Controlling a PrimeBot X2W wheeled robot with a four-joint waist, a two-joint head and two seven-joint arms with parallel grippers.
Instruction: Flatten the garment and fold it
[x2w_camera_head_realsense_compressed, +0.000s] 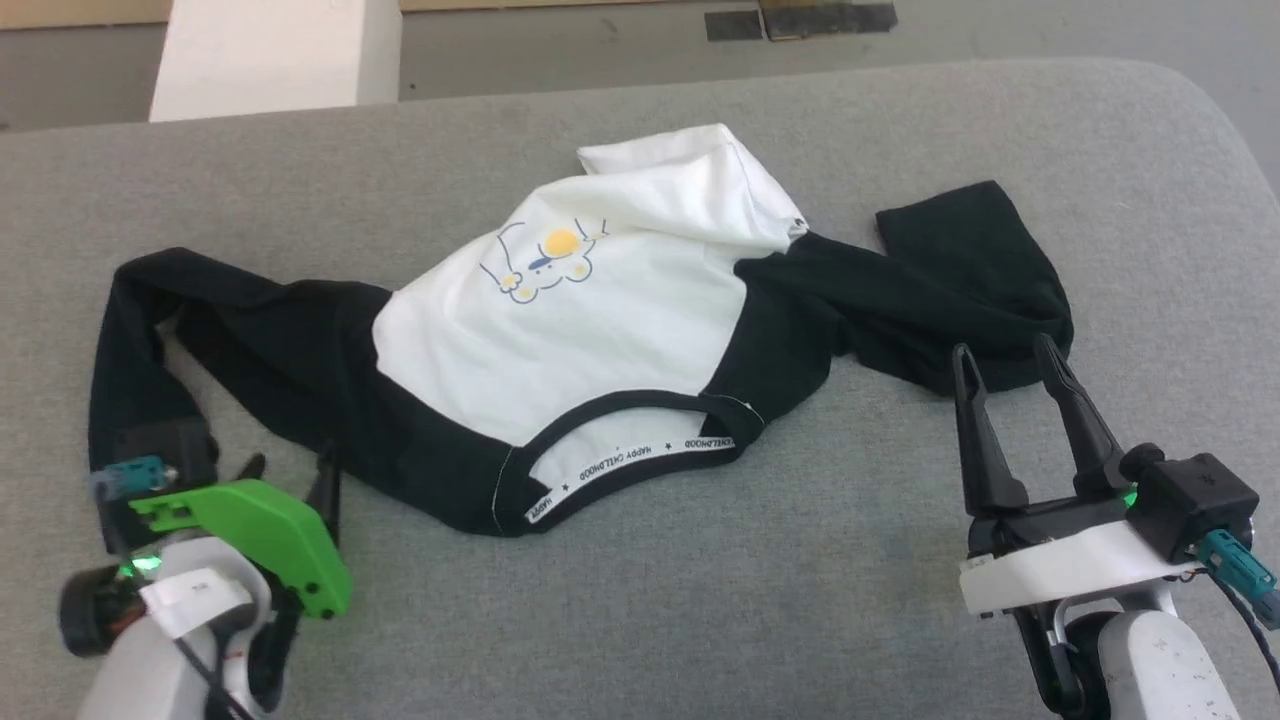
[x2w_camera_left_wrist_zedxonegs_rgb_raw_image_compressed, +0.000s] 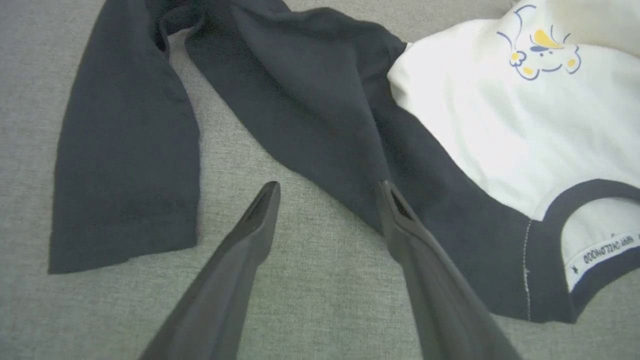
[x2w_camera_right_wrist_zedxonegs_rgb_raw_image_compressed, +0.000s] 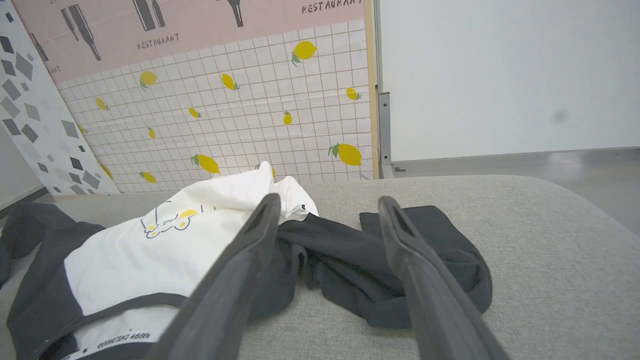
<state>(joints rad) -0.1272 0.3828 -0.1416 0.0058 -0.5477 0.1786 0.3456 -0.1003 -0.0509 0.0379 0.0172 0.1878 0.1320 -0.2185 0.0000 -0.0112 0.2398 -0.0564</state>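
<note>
A white-bodied garment (x2w_camera_head_realsense_compressed: 560, 330) with black long sleeves lies face up and rumpled across the middle of a grey fabric-covered surface (x2w_camera_head_realsense_compressed: 700, 600), its black neckband (x2w_camera_head_realsense_compressed: 620, 465) with small dark lettering on white tape turned toward the robot and its hem (x2w_camera_head_realsense_compressed: 680, 160) bunched up at the far side. A small yellow-and-blue cartoon print (x2w_camera_head_realsense_compressed: 545, 262) shows on the chest. The left sleeve (x2w_camera_head_realsense_compressed: 200, 300) stretches out to the robot's left and then doubles back toward it, the cuff ending just beside the left gripper (x2w_camera_head_realsense_compressed: 292, 472). The right sleeve (x2w_camera_head_realsense_compressed: 950, 290) is twisted and folded over itself into a dark heap. In the left wrist view the left gripper (x2w_camera_left_wrist_zedxonegs_rgb_raw_image_compressed: 328, 186) hovers low with its fingers (x2w_camera_left_wrist_zedxonegs_rgb_raw_image_compressed: 250, 240) spread wide and nothing between them; one finger crosses the edge of the black shoulder cloth, and whether it touches cannot be told. The right gripper (x2w_camera_head_realsense_compressed: 1003, 348) is held high, clear of the crumpled right sleeve, its fingers (x2w_camera_head_realsense_compressed: 985, 440) likewise spread apart and holding nothing. In the right wrist view the right gripper (x2w_camera_right_wrist_zedxonegs_rgb_raw_image_compressed: 328, 199) points over the sleeve toward a pink tiled wall panel (x2w_camera_right_wrist_zedxonegs_rgb_raw_image_compressed: 225, 125) printed with lemons.
</note>
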